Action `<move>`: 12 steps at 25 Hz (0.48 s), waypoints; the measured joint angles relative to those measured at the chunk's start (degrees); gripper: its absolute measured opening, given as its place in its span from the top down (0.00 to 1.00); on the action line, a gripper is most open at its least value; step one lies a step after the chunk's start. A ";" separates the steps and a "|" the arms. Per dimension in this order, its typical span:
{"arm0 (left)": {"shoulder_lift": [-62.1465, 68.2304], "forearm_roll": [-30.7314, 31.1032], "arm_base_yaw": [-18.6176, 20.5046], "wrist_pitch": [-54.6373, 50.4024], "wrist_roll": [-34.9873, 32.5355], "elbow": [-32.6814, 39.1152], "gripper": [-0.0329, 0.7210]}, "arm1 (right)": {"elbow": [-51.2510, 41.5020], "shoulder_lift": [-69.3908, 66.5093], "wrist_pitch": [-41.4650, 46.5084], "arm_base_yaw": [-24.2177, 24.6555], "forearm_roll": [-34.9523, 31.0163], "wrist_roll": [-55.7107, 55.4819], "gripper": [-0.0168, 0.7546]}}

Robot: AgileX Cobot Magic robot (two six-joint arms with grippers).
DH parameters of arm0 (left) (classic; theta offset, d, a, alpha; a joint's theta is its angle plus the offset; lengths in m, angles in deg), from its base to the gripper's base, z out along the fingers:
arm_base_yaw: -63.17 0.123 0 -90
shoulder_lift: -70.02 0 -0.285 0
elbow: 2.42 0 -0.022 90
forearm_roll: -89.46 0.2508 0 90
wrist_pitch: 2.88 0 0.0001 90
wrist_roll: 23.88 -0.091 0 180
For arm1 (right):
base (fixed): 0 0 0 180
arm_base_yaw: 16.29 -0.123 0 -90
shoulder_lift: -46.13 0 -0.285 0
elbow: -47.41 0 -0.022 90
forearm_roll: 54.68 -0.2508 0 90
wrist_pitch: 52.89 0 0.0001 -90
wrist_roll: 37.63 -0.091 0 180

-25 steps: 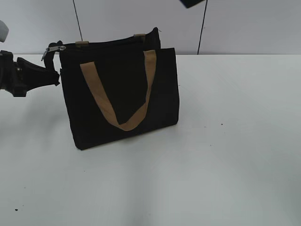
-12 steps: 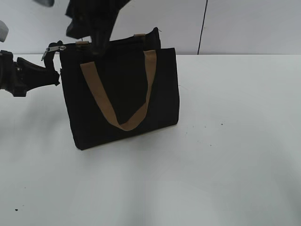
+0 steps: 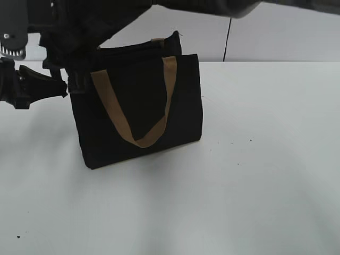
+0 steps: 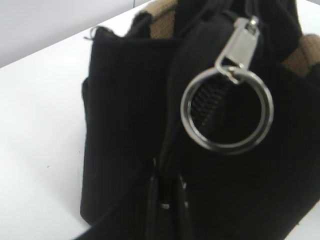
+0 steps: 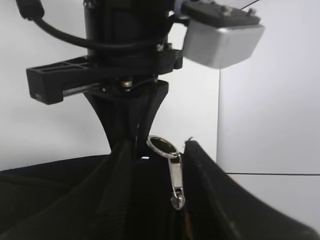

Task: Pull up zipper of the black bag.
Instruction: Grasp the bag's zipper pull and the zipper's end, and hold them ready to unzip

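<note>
The black bag (image 3: 143, 106) stands upright on the white table, its tan strap (image 3: 133, 133) hanging down its front. My left gripper (image 3: 62, 87) is at the bag's left end; in the left wrist view its jaws (image 4: 165, 200) are pinched on the fabric edge below the zipper. The silver ring pull (image 4: 237, 45) hangs at that end beside the zip teeth (image 4: 205, 100). My right arm reaches across from the upper right, with its gripper (image 3: 74, 79) over the bag's top left corner, hiding the pull in the exterior view. The pull (image 5: 175, 175) lies close in the right wrist view; the right fingers are dark, blurred shapes, open on either side of it.
The white table (image 3: 255, 159) spreads to the right and front of the bag. A pale wall with dark seams stands behind. The left arm's body and silver camera (image 5: 220, 37) fill the top of the right wrist view. A tan strap tab (image 3: 158, 40) shows on the bag's top.
My right arm has swept in from the upper right, across and down to the bag's top left corner, covering the pull. The left arm and bag have not moved.
</note>
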 joint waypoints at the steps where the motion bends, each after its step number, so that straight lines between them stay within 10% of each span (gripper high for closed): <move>1: 0.00 -0.01 0.00 0.00 -0.02 0.00 0.91 | 0.00 -0.55 -0.25 0.00 0.05 0.35 0.62; 12: 0.00 0.24 0.00 -0.10 0.03 0.00 0.91 | 0.00 -4.35 -6.48 0.00 0.05 2.19 0.62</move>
